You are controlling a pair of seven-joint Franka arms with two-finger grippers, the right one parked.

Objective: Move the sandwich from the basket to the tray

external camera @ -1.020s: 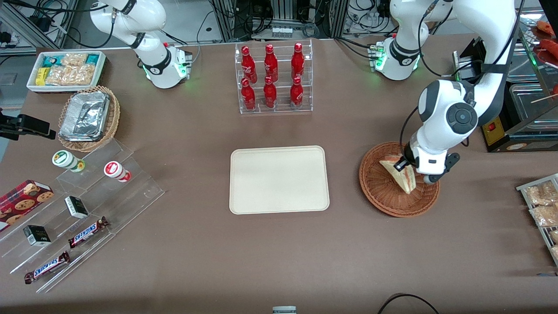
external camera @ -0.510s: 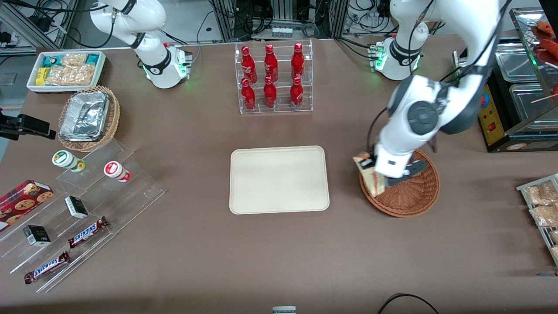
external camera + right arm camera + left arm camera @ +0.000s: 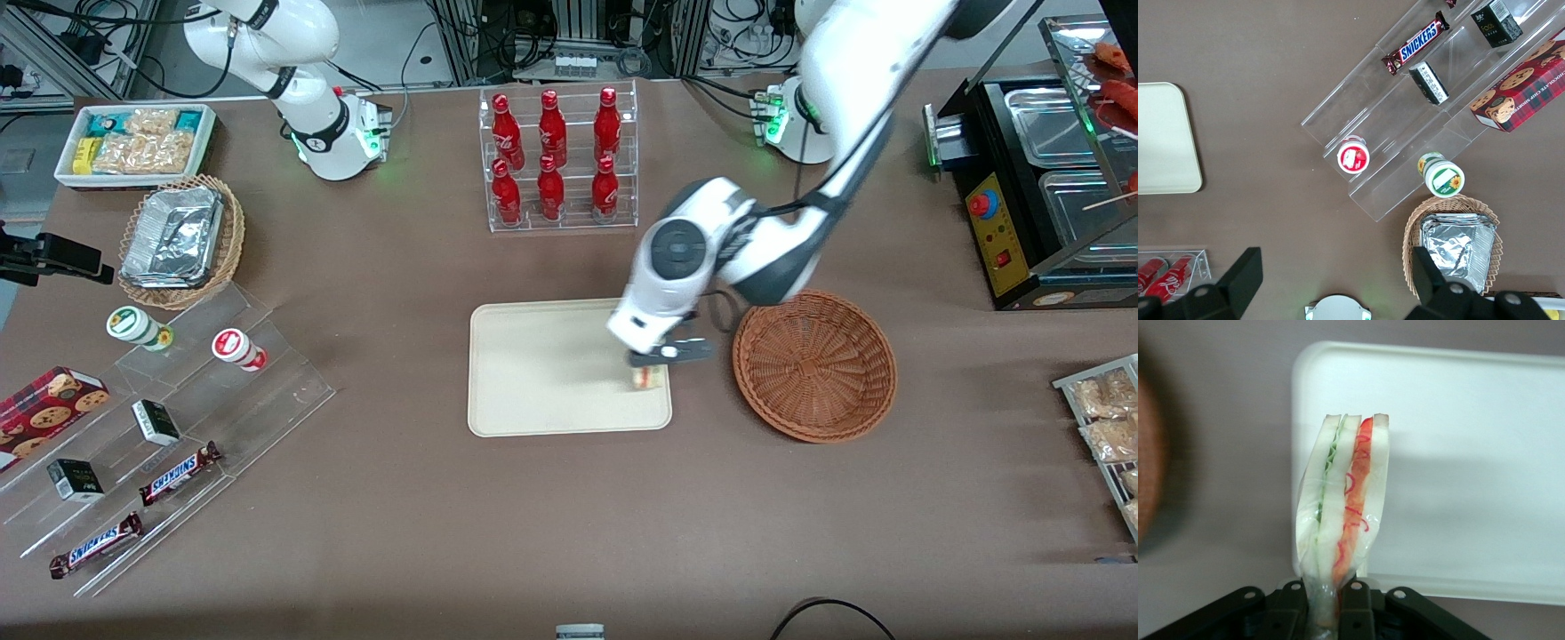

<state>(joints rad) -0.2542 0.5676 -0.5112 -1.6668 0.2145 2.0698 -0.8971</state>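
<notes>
While the gripper (image 3: 653, 360) hangs above the tray (image 3: 533, 373) at that tray's three-o'clock edge, its fingers (image 3: 1355, 603) pinch the sandwich (image 3: 1341, 507) by its narrow end. In the wrist view the wedge stands out from the black fingers with its cut edge showing: pale bread slices, a green layer and red-orange strips, all under a clear wrap. The wedge lies over the cream tray, just inside the tray's edge. From the front, only a small pale piece of the sandwich (image 3: 648, 377) peeks out below the gripper, over the tray and close to its rim. The basket (image 3: 813, 364) sits on the worktop just beside the tray, toward the working arm's end, at three o'clock from the gripper, with nothing in it. A clear rack of red bottles (image 3: 556, 160) stands at twelve o'clock from the tray, farther from the front camera.
</notes>
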